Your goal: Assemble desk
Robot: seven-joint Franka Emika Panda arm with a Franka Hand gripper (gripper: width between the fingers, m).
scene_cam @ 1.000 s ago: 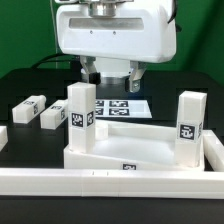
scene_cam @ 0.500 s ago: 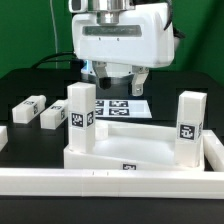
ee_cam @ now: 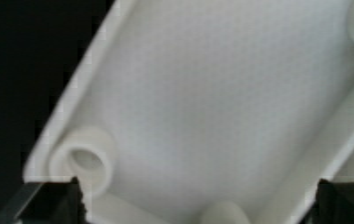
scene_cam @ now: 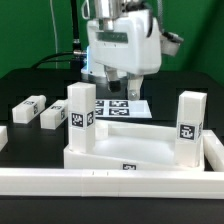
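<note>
The white desk top [scene_cam: 135,150] lies at the front middle, rim up. Two legs stand upright in it, one at the exterior view's left corner [scene_cam: 80,118] and one at the right corner [scene_cam: 190,127]. Two loose leg blocks [scene_cam: 30,107] [scene_cam: 57,116] lie on the black table at the left. My gripper [scene_cam: 120,92] hangs open above the desk top, in front of the marker board [scene_cam: 122,107], and holds nothing. In the wrist view the desk top [ee_cam: 227,100] fills the picture, with a round socket [ee_cam: 89,160]. The dark fingertips [ee_cam: 41,200] stand wide apart at the picture's edge.
A long low white border rail [scene_cam: 110,182] runs along the front, with a side rail [scene_cam: 212,150] at the exterior view's right. Another white piece [scene_cam: 3,137] shows at the left edge. Cables hang behind the arm.
The hand has turned about its vertical axis and now shows its broad face at an angle, shifted slightly to the exterior view's right. The jaws stay open. No part has moved.
</note>
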